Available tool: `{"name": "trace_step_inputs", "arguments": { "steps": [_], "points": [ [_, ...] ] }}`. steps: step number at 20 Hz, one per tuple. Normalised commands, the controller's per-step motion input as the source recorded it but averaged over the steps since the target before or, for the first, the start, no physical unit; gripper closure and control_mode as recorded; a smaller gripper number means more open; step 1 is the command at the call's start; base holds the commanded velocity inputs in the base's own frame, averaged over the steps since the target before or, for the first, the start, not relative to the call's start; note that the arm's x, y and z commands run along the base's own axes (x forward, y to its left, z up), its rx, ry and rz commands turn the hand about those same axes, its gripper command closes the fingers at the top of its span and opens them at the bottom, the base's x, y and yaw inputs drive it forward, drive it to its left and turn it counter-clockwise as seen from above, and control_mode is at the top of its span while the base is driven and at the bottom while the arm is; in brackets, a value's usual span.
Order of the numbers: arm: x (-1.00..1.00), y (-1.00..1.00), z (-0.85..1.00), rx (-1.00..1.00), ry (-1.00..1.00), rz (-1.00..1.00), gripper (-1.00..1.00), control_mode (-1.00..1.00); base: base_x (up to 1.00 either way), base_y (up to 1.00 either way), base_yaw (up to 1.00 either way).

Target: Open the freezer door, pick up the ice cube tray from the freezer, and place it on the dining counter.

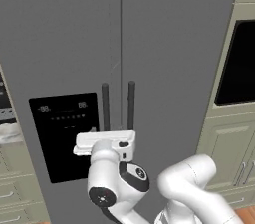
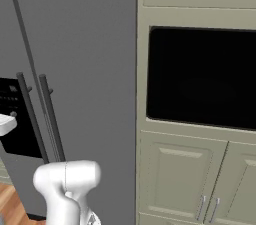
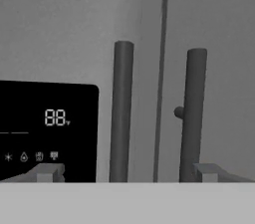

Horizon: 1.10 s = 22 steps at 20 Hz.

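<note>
Freezer door (image 3: 60, 34) shut, left of the seam. Claw (image 3: 127, 172) wide open, empty, facing the 2 bar handles. Left handle (image 3: 121, 113) sits off-centre between the fingertips (image 3: 49, 172); shift left, straddle it alone, close, then pull.

The freezer door (image 3: 74, 34) stands shut — a flat grey wall ahead of the gripper (image 3: 127, 172), whose jaws stand wide. Its bar handle (image 3: 121, 113) rises at 12 o'clock between the fingertips, with open air either side. The neighbouring door's handle (image 3: 193, 113) stands at 2 o'clock, the black dispenser panel (image 3: 47, 128) at 10 o'clock — flush.
</note>
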Motion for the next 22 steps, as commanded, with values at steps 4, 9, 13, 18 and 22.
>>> {"name": "trace_step_inputs", "arguments": {
  "steps": [4, 9, 13, 18, 22],
  "points": [
    [0.41, -0.1, 0.0, 0.02, 0.0, 0.0, -1.0, -1.0, 0.0, 0.0, 0.0],
    [0.35, 0.0, -0.02, 0.0, -0.01, 0.0, -1.0, -1.0, 0.0, 0.0, 0.0],
    [0.27, 0.04, -0.06, 0.0, -0.04, 0.0, -1.0, -1.0, 0.0, 0.0, 0.0],
    [0.28, 0.09, -0.05, 0.0, -0.02, 0.0, -1.0, -1.0, 0.0, 0.0, 0.0],
    [0.29, 0.1, -0.05, 0.0, -0.01, 0.0, -1.0, -1.0, 0.0, 0.0, 0.0]
  ]
}}
